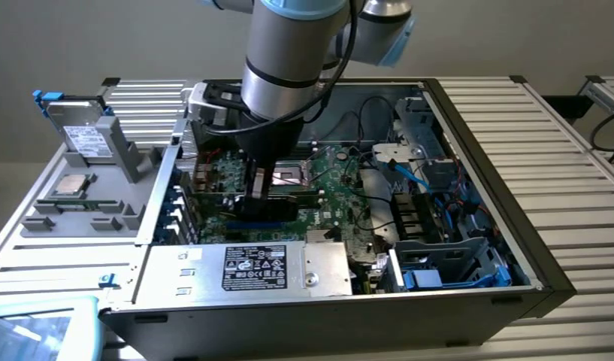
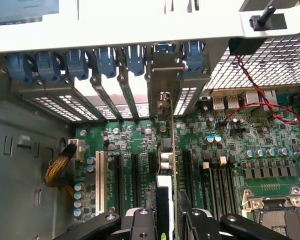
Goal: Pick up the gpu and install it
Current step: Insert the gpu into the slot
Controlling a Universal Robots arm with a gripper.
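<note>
The gpu (image 2: 166, 165), a small flat card with a thin green circuit-board edge, small silver and black parts and a plain grey metal end bracket, stands on edge in the wrist view. Its long axis runs from the gripper (image 2: 167, 222) towards the case's rear wall, bracket end pointing at the row of blue plastic slot clips (image 2: 105, 60). It is low over the black expansion slots of the large green motherboard (image 2: 230, 150), beside a white slot (image 2: 99, 180); whether it is seated I cannot tell. The black jaws pinch the card from both faces. In the exterior view the gripper (image 1: 259, 197) reaches down into the open grey metal computer case (image 1: 507, 150), the card (image 1: 255, 210) dark beneath it, above a silver labelled power supply box (image 1: 256, 267).
</note>
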